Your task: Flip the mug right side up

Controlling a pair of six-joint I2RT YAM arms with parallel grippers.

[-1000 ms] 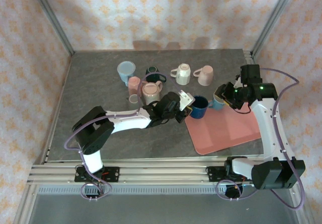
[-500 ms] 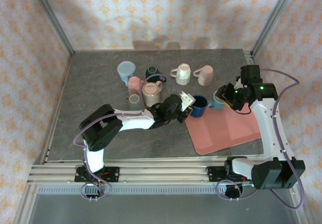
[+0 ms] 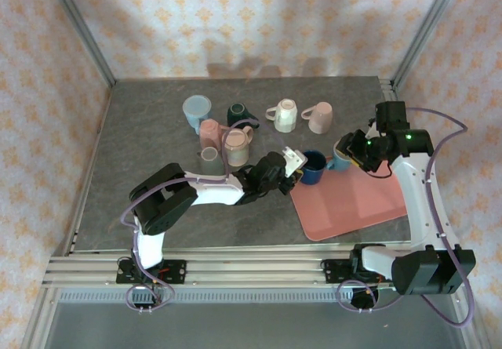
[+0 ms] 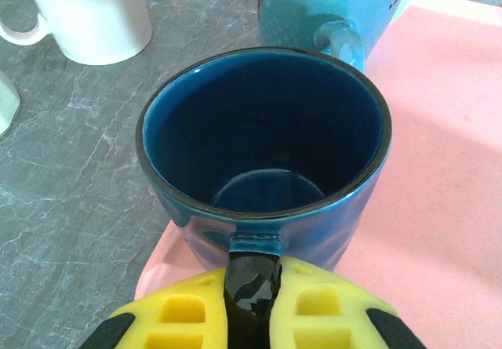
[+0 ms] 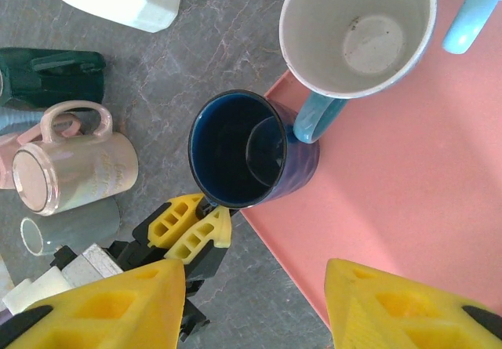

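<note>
- Dark blue mug (image 4: 263, 153) stands upright, mouth facing up, on the edge of the pink tray (image 4: 439, 169), just beside a light blue mug (image 4: 337, 4).
- Left gripper (image 4: 251, 302) is clamped on the dark mug's handle.
- Right gripper (image 5: 251, 310) hangs above the tray with its jaws apart, holding nothing.

I record the dark blue mug (image 4: 263, 153) as glossy navy inside and out, with a black rim and a near-black handle. The light blue mug (image 5: 357, 31) is cream-white inside, with dark specks at the bottom. The tray (image 3: 357, 200) is plain salmon pink. The table (image 3: 149, 137) is grey with pale marble veining. Pads on the left gripper (image 4: 251, 306) and right gripper (image 5: 255, 286) are bright yellow. Others noted: a white mug (image 4: 86, 12), a dark green mug (image 5: 51, 74), a cream-pink mug (image 5: 74, 157). The backdrop (image 3: 259, 19) is cream with an orange floral repeat.
</note>
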